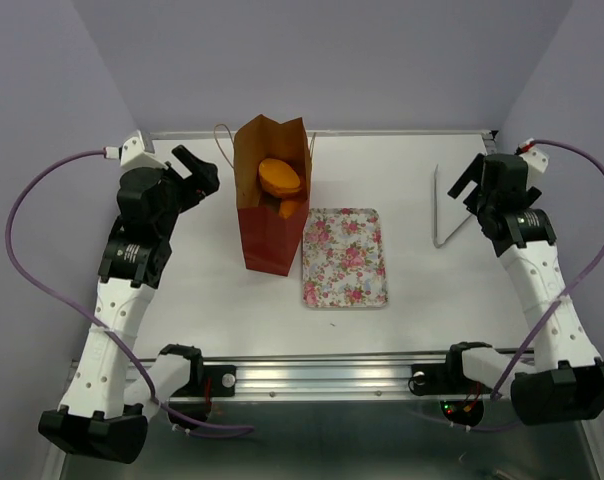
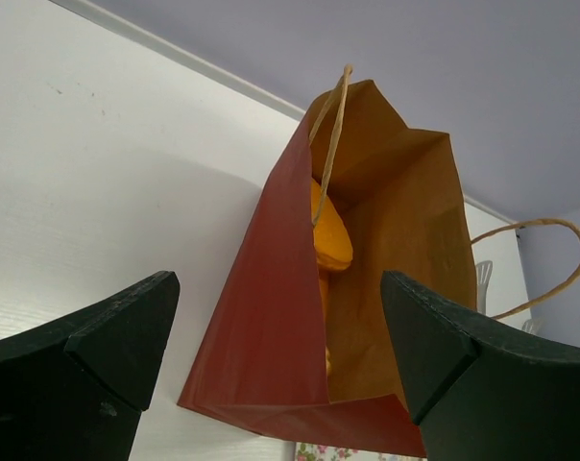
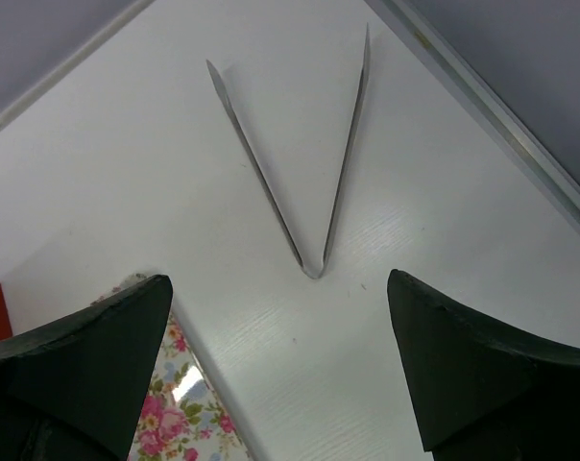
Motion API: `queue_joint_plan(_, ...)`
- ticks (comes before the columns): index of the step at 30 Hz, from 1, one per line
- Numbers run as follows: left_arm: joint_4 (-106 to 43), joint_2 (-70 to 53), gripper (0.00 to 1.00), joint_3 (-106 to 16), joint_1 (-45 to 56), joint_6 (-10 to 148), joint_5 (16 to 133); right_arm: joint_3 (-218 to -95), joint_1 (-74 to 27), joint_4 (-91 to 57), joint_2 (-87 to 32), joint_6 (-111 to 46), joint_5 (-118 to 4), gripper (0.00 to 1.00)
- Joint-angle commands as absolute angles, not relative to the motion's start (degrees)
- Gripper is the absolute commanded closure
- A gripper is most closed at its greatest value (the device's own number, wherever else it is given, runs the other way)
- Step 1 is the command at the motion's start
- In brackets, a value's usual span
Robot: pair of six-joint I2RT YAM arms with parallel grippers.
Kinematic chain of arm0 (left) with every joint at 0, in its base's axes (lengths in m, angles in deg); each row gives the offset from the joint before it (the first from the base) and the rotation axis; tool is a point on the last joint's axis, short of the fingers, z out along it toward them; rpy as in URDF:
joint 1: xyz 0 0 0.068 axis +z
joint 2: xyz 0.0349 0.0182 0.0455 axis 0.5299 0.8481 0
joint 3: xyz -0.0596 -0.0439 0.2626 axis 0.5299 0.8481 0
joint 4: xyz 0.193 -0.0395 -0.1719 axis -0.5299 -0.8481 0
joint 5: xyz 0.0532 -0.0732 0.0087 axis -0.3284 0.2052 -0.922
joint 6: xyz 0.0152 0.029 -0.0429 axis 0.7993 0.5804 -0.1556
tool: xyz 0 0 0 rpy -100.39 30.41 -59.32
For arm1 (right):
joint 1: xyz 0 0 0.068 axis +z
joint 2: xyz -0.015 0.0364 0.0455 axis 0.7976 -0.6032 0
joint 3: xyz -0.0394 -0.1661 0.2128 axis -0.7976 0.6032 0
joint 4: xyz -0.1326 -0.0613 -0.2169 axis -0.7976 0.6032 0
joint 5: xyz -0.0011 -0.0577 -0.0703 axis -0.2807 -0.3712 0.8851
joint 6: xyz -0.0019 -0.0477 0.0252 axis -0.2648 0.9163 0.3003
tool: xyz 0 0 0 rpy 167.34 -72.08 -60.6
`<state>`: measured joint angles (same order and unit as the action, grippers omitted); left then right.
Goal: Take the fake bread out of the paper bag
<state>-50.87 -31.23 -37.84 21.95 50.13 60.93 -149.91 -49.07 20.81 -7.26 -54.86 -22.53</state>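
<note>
1. The white table (image 1: 422, 300) carries everything, with both arms bolted at its near edge.
2. The left gripper (image 1: 197, 172) (image 2: 278, 288) hangs near the left side of the paper bag and faces it. Its jaws are spread wide with nothing between them, and it is not touching the bag.
3. The right gripper (image 1: 472, 182) (image 3: 280, 288) hangs over the right side of the table, above the tongs. Its jaws are just as wide and hold nothing.
4. The paper bag (image 1: 270, 235) (image 2: 271, 317) stands upright left of the table's middle. It is red outside and brown inside, its mouth is open, and a thin cord handle rises at each side of the rim.
5. A flowered tray (image 1: 344, 256) (image 3: 189, 413) lies flat just beside the bag, on its right, with nothing on it.
6. A pair of metal tongs (image 1: 436, 205) (image 3: 343, 163) lies flat near the right edge, well apart from the tray and opened in a V.
7. The fake bread (image 1: 279, 177) (image 2: 333, 235) is inside the bag. A round glossy orange piece sits highest, and more orange shows under it.
</note>
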Motion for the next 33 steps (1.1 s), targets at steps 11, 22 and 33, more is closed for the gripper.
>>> queue_joint_plan(11,-45.71,-27.20,0.01,-38.93,19.96,53.14,68.25,-149.14,-56.14,19.38,-22.04,-55.47,-24.14,0.00)
queue_joint_plan(22,-44.57,-25.97,0.01,-38.40,19.25,53.76,67.99,-147.91,-60.99,10.07,-36.62,-45.28,-42.06,0.00)
queue_joint_plan(33,-43.08,-27.29,0.01,-37.78,19.25,54.73,66.93,-147.21,-60.99,7.08,-43.93,-40.62,-49.10,0.00)
